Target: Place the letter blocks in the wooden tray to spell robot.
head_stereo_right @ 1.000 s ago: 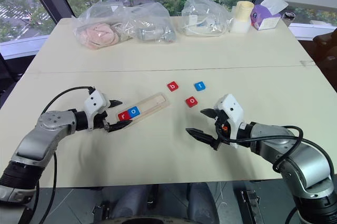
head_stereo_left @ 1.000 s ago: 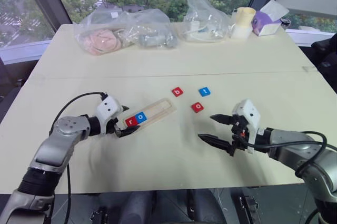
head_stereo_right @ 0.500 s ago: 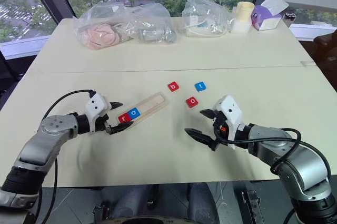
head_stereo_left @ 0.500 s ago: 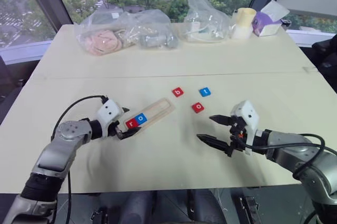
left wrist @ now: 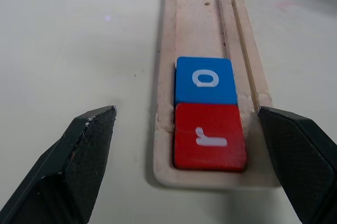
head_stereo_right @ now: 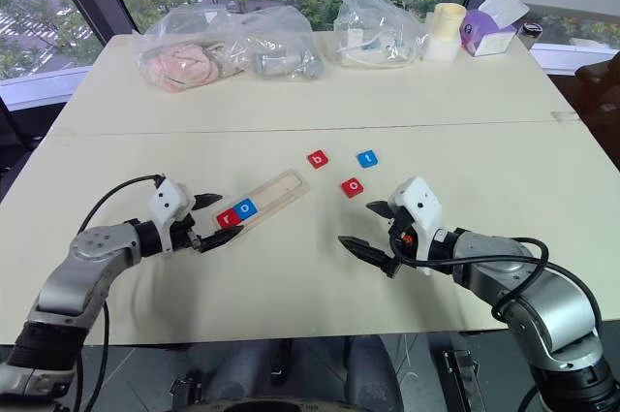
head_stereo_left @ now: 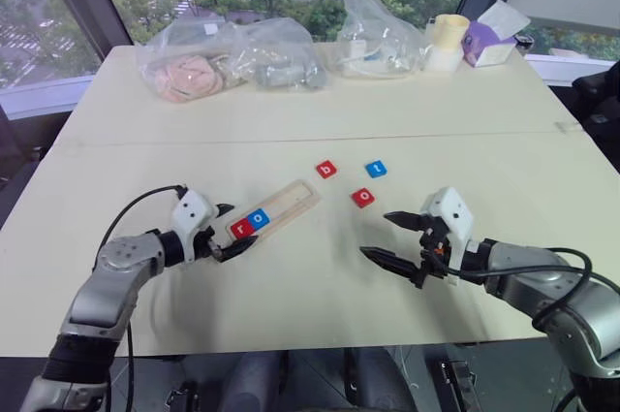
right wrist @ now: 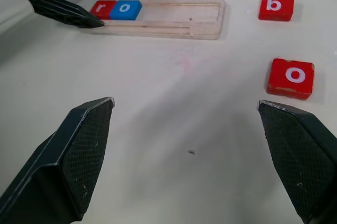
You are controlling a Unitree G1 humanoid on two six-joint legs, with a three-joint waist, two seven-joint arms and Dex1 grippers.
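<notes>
Wooden tray (head_stereo_left: 275, 209) lying aslant near the middle of the table (head_stereo_left: 291, 121), toward the near edge. Red r (left wrist: 209, 135) seated at the tray's near end, blue o (left wrist: 205, 79) touching it; three places bare beyond.

Red b (head_stereo_left: 327, 169), blue t (head_stereo_left: 376, 169) and red o (head_stereo_left: 362, 198) loose on the table just right of the tray, each apart from the others, none in contact with a gripper.

Left gripper (head_stereo_left: 231, 229) at the tray's near end, fingers (left wrist: 87, 145) spread and released, straddling the end with the r between them; nothing grasped. Right gripper (head_stereo_left: 397, 238) toward the near edge below the red o, fingers (right wrist: 79, 139) likewise spread wide, nothing grasped.

Risks noted:
- Wrong tile taken next. Red o nearest the right gripper, b farther off; o placed third would spell the word wrong.
- Tray shifted or swung by the left fingers flanking its end, should that arm move sideways; seated tiles possibly jolted out of the shallow slot.
- Thin flat tiles likely to slide or tip under fingertip contact rather than lift cleanly.
- b set down rotated or inverted, reading as another letter.
- Collision of the two grippers over the tray, if left stays put.
</notes>
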